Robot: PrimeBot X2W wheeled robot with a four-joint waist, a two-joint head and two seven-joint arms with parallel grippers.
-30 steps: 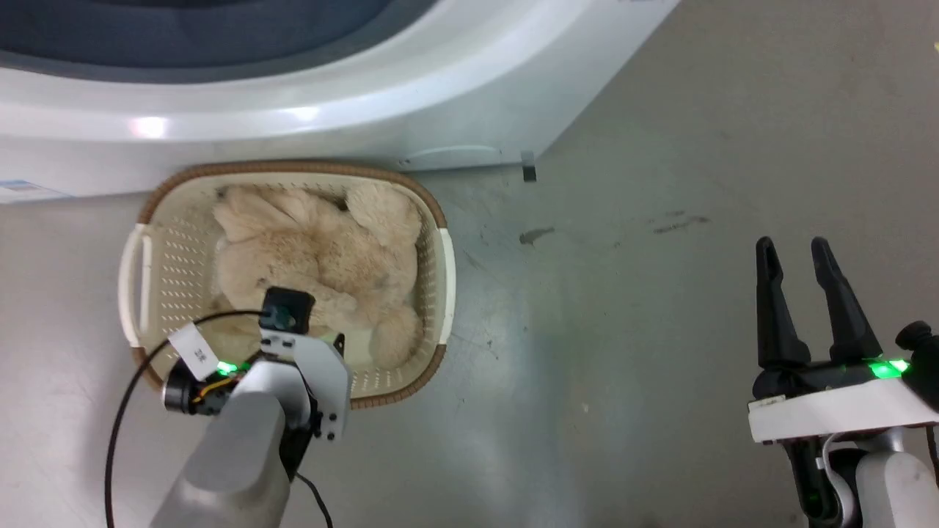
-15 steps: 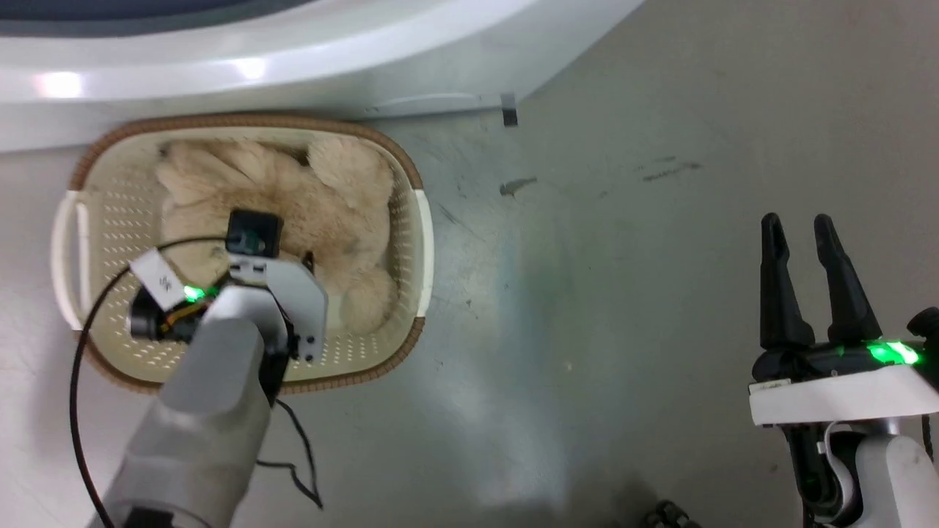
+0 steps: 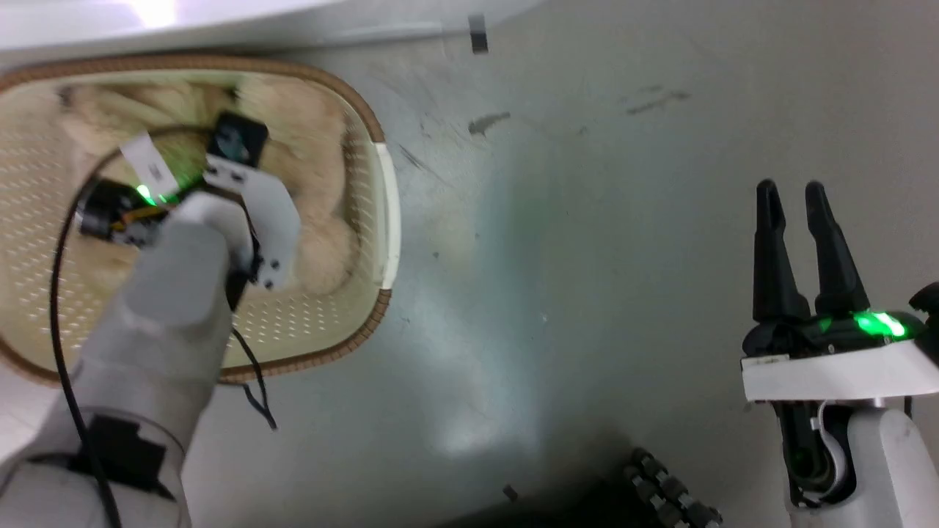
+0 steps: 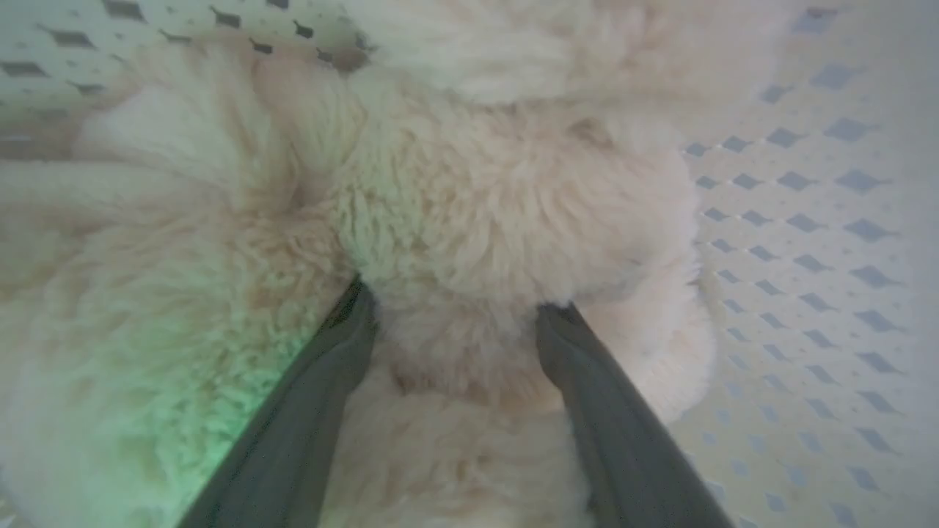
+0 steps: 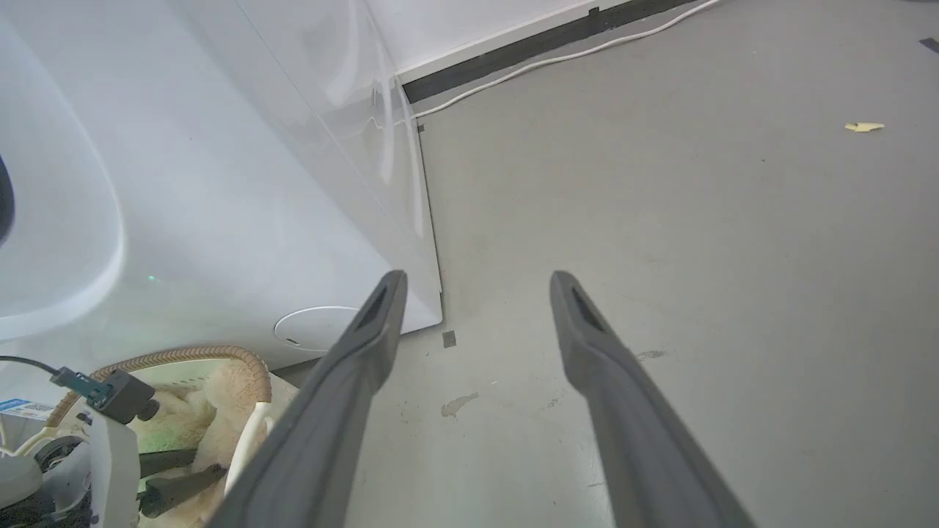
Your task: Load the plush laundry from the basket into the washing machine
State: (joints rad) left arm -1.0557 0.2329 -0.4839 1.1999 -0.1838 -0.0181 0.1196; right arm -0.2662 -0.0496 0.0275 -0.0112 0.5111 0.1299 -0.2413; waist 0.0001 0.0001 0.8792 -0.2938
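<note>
Dark fingers (image 4: 323, 396) of the left jaws stand spread wide and released. Their tips are sunk into the shaggy pile on either side of a rounded lump of the plush teddy bear (image 4: 477, 220), and nothing is pinched yet. The bear lies in the cream perforated basket (image 3: 315, 323) and fills most of it. The basket sits on the grey floor (image 3: 587, 220), right at the foot of the white washing machine (image 5: 220, 183).

The step in hand looks like the grasp. I judge the tips should press deeper before closing, so that they take stuffing and not just fur; a bite on pile alone would likely slip once the weight hangs. The lump between the fingers seems a good hold, being full and rounded where the tips sit. The toy will squash, so the close should be firm.

The lift should go straight up, clear of the brown woven-look rim (image 3: 375, 323). The bear is about as big as the basket, and a limb snagging the perforated wall (image 4: 807, 257) could drag the light basket along.

The right jaws hang parted and empty over bare floor, well apart from the basket on its right side. They could steady the rim if it rises.
</note>
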